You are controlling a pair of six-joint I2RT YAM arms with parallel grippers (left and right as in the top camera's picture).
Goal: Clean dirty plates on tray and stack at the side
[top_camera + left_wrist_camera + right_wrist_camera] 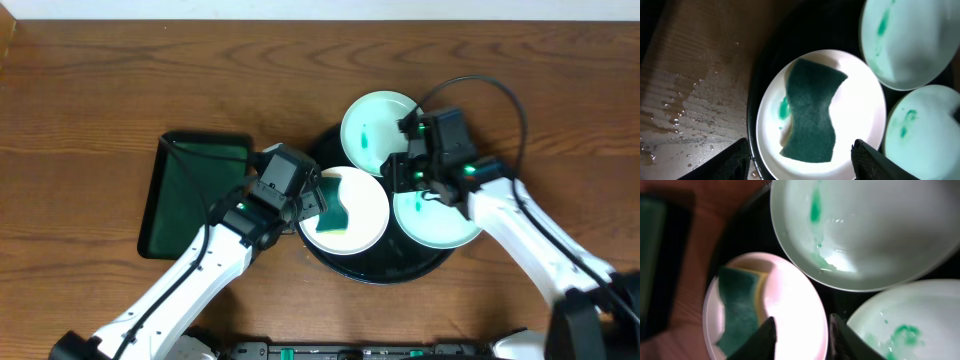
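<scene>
On the round black tray (385,268) lie a far plate (385,115), a left plate (368,205) and a right plate (440,228). All are small, white and flat, and each bears a teal smear.

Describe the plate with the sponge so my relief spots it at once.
Find the big round black tray. Three white plates sit on it; take the leftmost plate. It alone carries a dark green sponge; the other two show only teal smears.
</scene>
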